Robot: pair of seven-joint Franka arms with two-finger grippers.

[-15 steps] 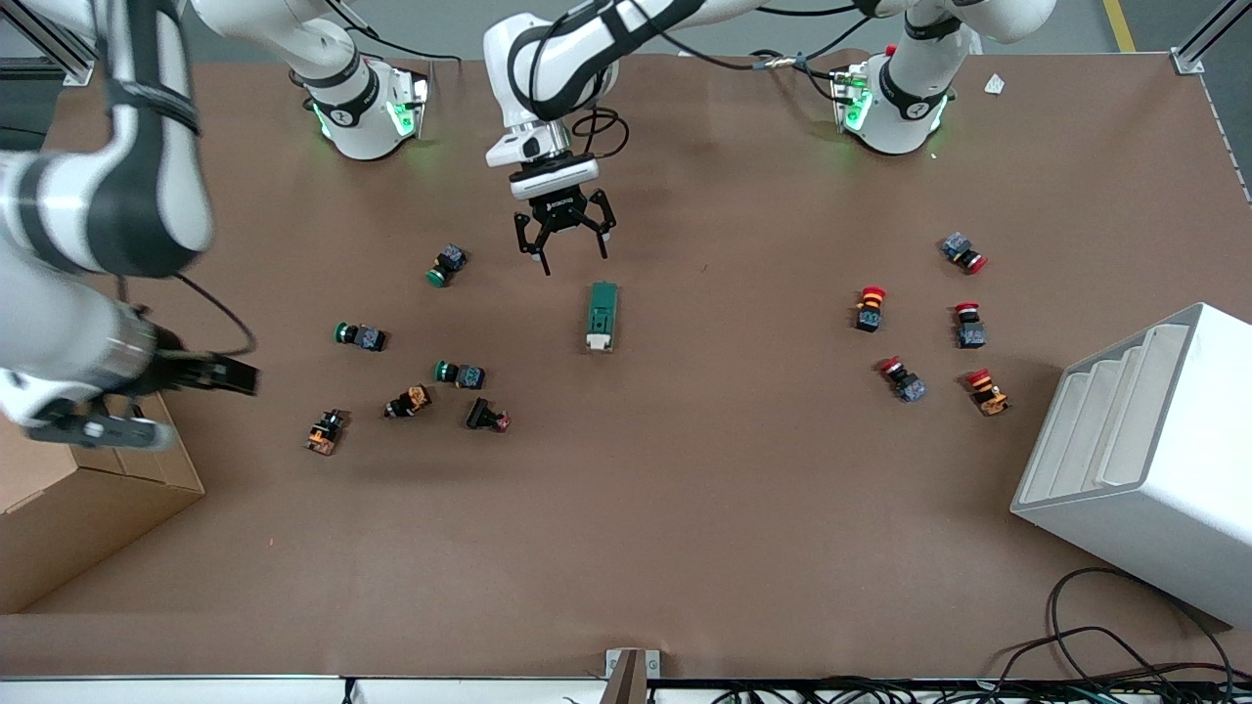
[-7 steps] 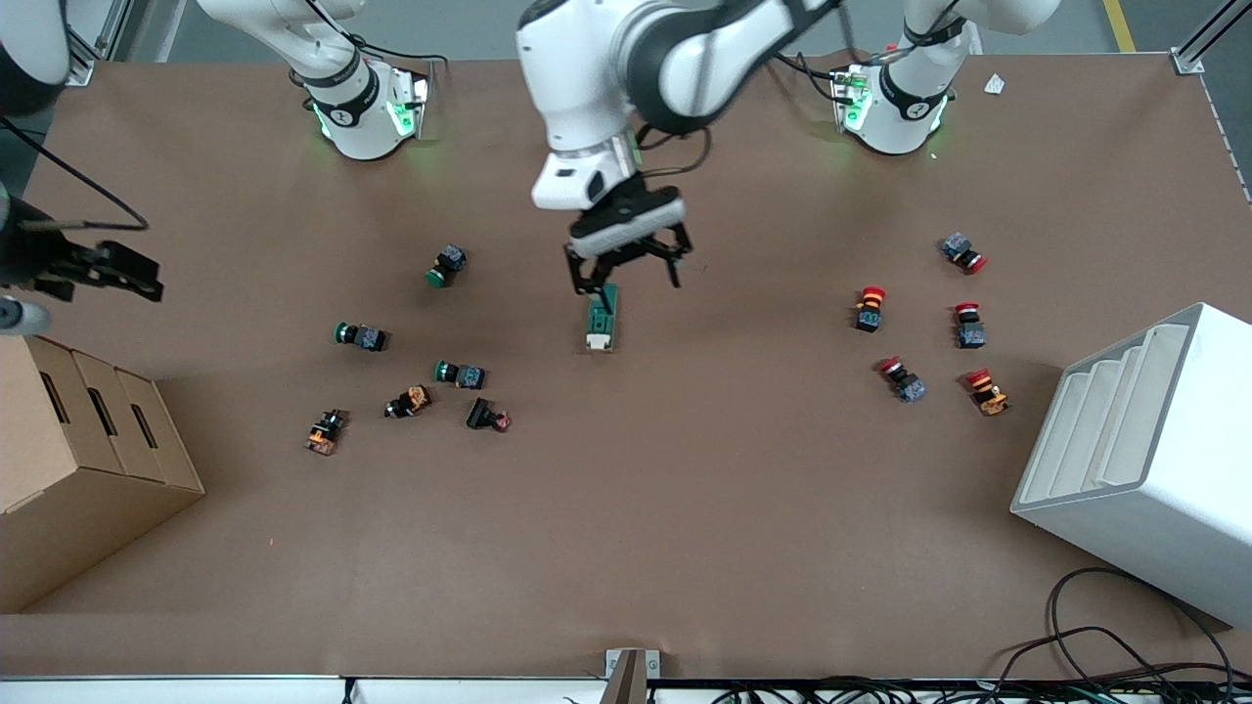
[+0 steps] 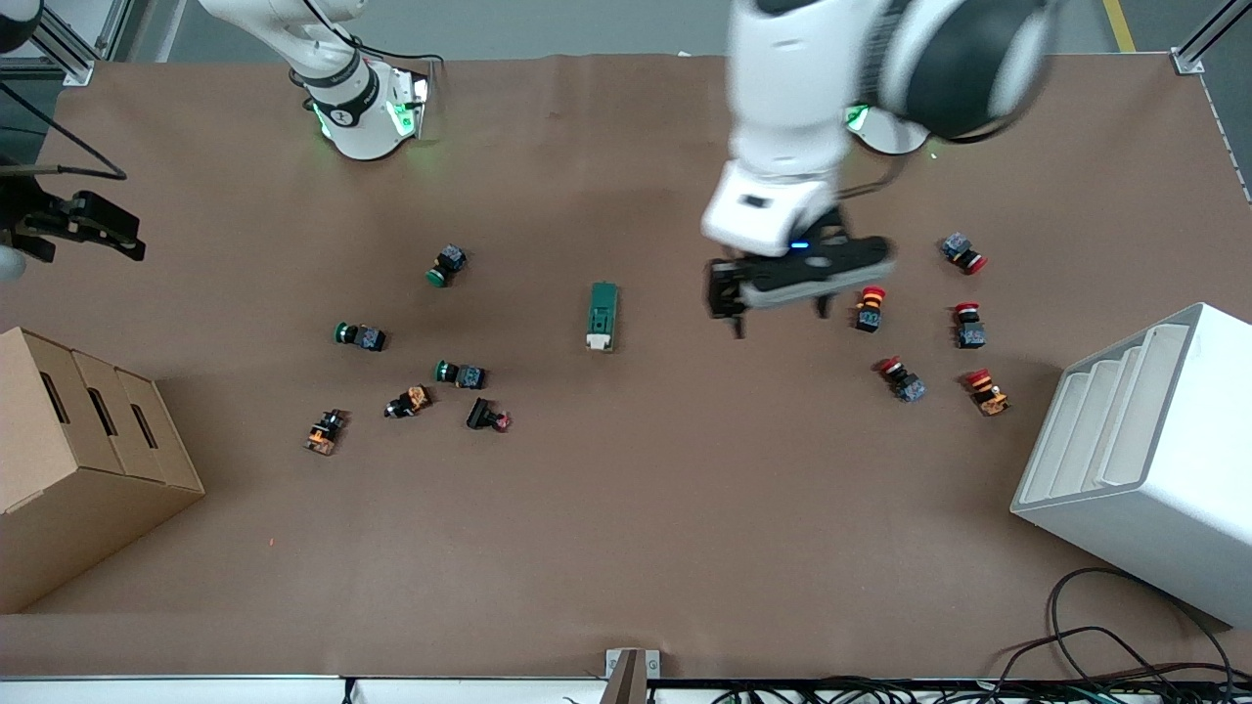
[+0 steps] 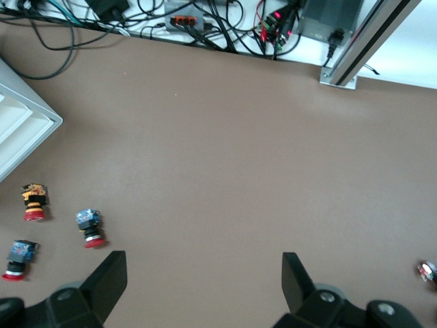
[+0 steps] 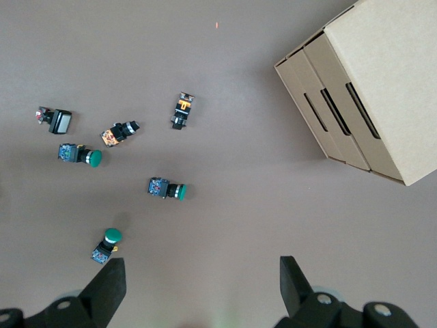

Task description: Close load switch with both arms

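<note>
From the front I see the load switch (image 3: pixel 603 316), a dark green block with a white end, lying alone mid-table; I read no lettering. My left gripper (image 3: pixel 778 305) hangs over bare brown table (image 3: pixel 626 508) beside it, jaws wide. My right gripper (image 3: pixel 73 223) hovers over bare table just beyond the cardboard box (image 3: pixel 78 460). Both wrist views show matte black fingers (image 4: pixel 109 277) (image 5: pixel 109 283) spread wide, empty.
</note>
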